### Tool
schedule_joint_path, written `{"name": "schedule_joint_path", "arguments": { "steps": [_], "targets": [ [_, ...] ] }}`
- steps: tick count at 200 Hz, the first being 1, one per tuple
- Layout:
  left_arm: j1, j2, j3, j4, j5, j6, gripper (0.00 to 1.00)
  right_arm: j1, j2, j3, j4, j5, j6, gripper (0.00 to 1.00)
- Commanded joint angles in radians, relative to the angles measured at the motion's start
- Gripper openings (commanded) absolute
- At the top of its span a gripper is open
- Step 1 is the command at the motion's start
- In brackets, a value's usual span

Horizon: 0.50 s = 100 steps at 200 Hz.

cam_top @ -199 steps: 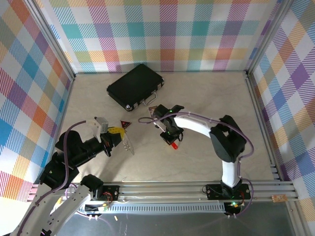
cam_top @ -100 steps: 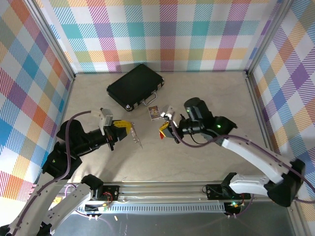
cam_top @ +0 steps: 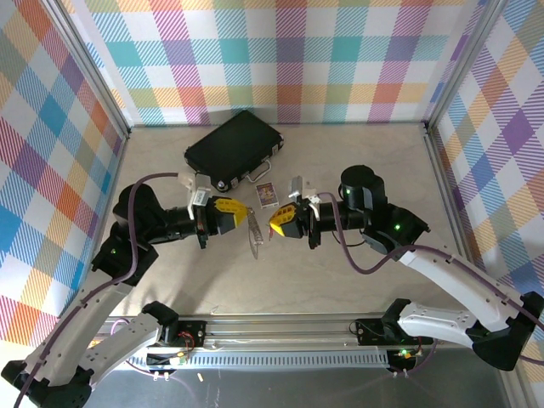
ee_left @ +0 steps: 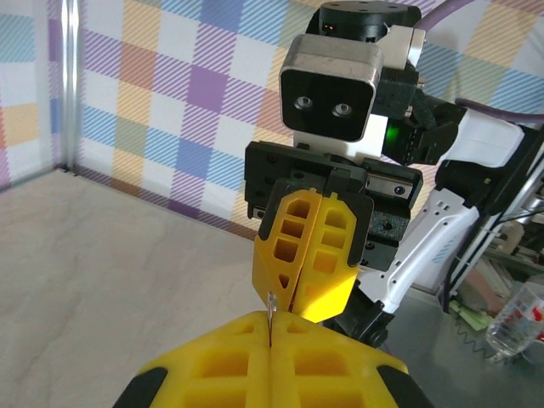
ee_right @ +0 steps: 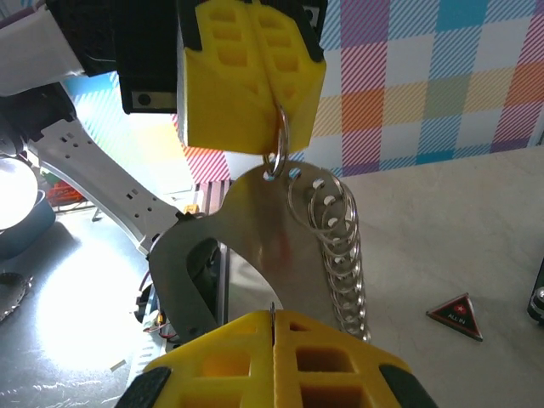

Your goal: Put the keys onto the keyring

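The keyring [cam_top: 253, 231], a silver-grey metal piece with a row of small rings down one side, hangs in mid-air from my left gripper [cam_top: 241, 216], which is shut on its top ring. The right wrist view shows it close up: the keyring [ee_right: 272, 229] dangles below the left gripper [ee_right: 277, 119]. My right gripper [cam_top: 272, 223] faces the left one, tips a short way apart, and is shut. A small red bit of the keys [cam_top: 275, 228] shows at its tips. In the left wrist view a thin metal edge sits between the shut left gripper [ee_left: 272, 319] and the right gripper [ee_left: 299, 308].
A black case [cam_top: 234, 146] lies at the back of the table. A small card [cam_top: 266, 194] lies just behind the grippers. A dark red triangle [ee_right: 459, 314] rests on the tabletop. Plaid walls close in three sides, and a metal rail [cam_top: 280, 327] runs along the front.
Both arms have risen and swung toward the middle. The left gripper carried the keyring to the right. The right gripper lifted the red piece off the table and now faces the left gripper.
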Motion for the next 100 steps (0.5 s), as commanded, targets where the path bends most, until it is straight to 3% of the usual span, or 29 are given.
{"name": "schedule_joint_path", "arguments": {
  "steps": [1, 100],
  "targets": [
    [0.009, 0.004, 0.018, 0.108, 0.079, -0.02, 0.0, 0.002, -0.026, 0.047, 0.026, 0.014, 0.002, 0.0],
    [0.008, 0.022, -0.046, 0.228, 0.083, -0.086, 0.0, 0.04, -0.025, 0.083, 0.029, 0.174, -0.016, 0.0]
  ]
}}
